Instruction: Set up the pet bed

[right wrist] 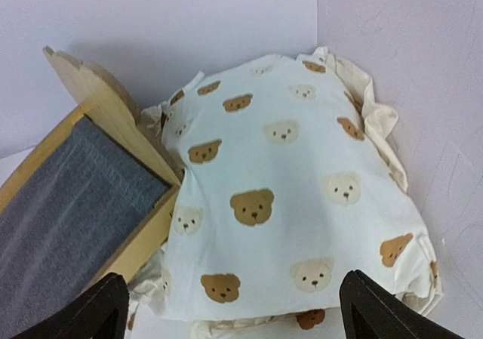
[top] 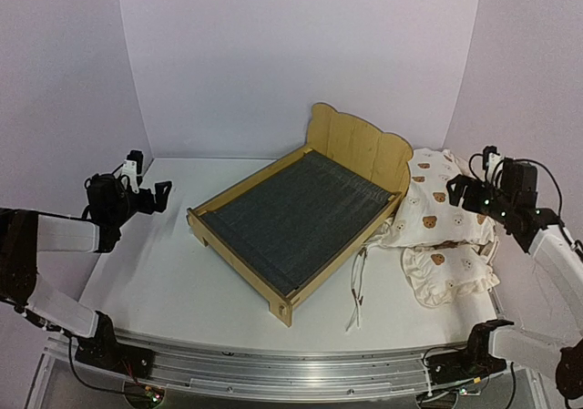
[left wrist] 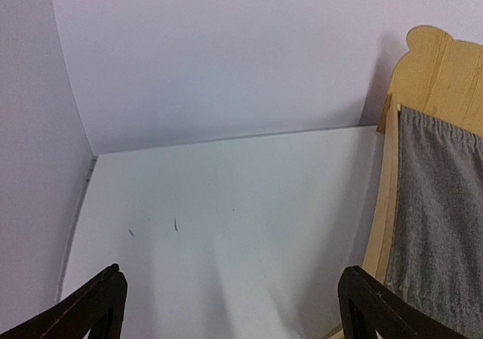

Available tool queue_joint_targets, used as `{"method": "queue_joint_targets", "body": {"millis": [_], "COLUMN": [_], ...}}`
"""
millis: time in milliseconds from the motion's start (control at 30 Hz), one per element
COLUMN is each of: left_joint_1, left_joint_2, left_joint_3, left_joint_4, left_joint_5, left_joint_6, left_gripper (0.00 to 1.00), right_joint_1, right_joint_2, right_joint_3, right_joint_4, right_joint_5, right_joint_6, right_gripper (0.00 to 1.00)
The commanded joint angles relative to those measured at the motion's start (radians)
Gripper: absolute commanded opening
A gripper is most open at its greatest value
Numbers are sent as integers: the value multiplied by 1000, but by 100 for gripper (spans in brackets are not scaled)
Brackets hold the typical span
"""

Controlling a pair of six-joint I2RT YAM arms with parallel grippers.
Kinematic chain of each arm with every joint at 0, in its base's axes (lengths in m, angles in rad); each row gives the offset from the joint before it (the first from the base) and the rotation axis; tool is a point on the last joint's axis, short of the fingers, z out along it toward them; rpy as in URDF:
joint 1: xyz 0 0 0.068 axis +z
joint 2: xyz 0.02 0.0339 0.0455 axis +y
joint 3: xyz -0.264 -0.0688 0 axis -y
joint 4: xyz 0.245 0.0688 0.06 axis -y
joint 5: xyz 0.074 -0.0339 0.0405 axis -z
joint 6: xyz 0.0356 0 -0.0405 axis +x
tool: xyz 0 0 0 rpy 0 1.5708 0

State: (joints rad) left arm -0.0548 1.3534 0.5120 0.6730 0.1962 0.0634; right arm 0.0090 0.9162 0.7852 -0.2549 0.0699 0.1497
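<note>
The pet bed (top: 296,210), a light plywood frame with a bear-eared headboard (top: 353,143) and a dark grey base, stands empty and slanted at the table's middle. My left gripper (top: 150,187) hovers open to the left of it, over bare white table; the left wrist view shows the gripper (left wrist: 232,278) with the bed's side rail (left wrist: 383,211) at the right. My right gripper (top: 470,181) hangs open above the cream bear-print cushion (top: 435,207), right of the bed. Seen from the right wrist, the gripper (right wrist: 234,282) has the cushion (right wrist: 287,195) spread below it and holds nothing.
A small ruffled bear-print pillow (top: 448,272) lies in front of the cushion at the right. The cushion's ties (top: 357,292) trail on the table beside the bed's foot corner. White walls (top: 291,54) close in the back and both sides.
</note>
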Motion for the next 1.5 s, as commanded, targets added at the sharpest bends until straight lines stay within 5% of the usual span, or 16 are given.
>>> {"method": "queue_joint_targets", "body": {"millis": [0, 300, 433, 533, 700, 733, 967, 1100, 1267, 1467], "left_joint_1": [9, 3, -46, -74, -85, -85, -85, -85, -87, -89], "left_joint_2": [-60, 44, 80, 90, 78, 77, 85, 95, 105, 112], "left_joint_3": [94, 476, 541, 566, 575, 577, 606, 614, 626, 665], "left_joint_4": [-98, -382, -400, -417, -407, -404, -342, -280, -237, -229], "left_joint_5": [-1, 472, 499, 502, 501, 499, 489, 472, 536, 561], "left_joint_6": [20, 76, 52, 31, -38, -48, -131, -195, -224, -229], "left_gripper": [100, 100, 100, 100, 100, 100, 100, 100, 100, 100], "right_joint_1": [-1, -1, -1, -1, -1, -1, -1, -1, -1, 95], "right_joint_2": [185, 719, 897, 993, 977, 954, 692, 567, 457, 473], "right_joint_3": [292, 755, 831, 888, 915, 918, 1084, 1171, 1128, 1038], "right_joint_4": [-231, -541, -555, -603, -662, -666, -667, -543, -178, 323], "right_joint_5": [108, 149, 139, 130, 156, 172, 221, -91, -470, -498], "right_joint_6": [65, 90, 48, 32, 18, 14, 18, -34, 133, 466], "right_gripper": [98, 98, 96, 78, 9, 2, 0, 0, 0, 0]}}
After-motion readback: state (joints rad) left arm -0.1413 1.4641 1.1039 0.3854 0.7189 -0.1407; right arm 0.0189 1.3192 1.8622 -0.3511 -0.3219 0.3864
